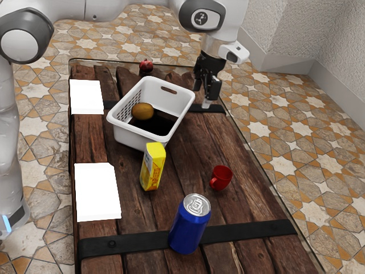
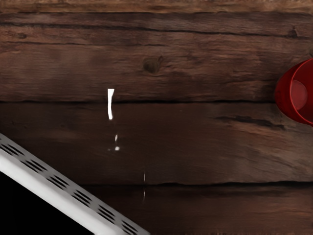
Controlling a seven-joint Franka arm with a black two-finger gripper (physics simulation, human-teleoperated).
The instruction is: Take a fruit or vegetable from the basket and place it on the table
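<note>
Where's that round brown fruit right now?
The round brown fruit is inside the white basket, toward the exterior view's left, close to the wall with small holes.

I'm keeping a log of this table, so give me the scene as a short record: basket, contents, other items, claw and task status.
Basket: white basket, on the table
Contents: one round orange-brown item visible
Red fruit: on the table, beyond the basket
Other items: yellow carton, blue can, red cup
Claw: open, beside the basket, holding nothing
Task status: orange-brown item not yet picked up
</note>
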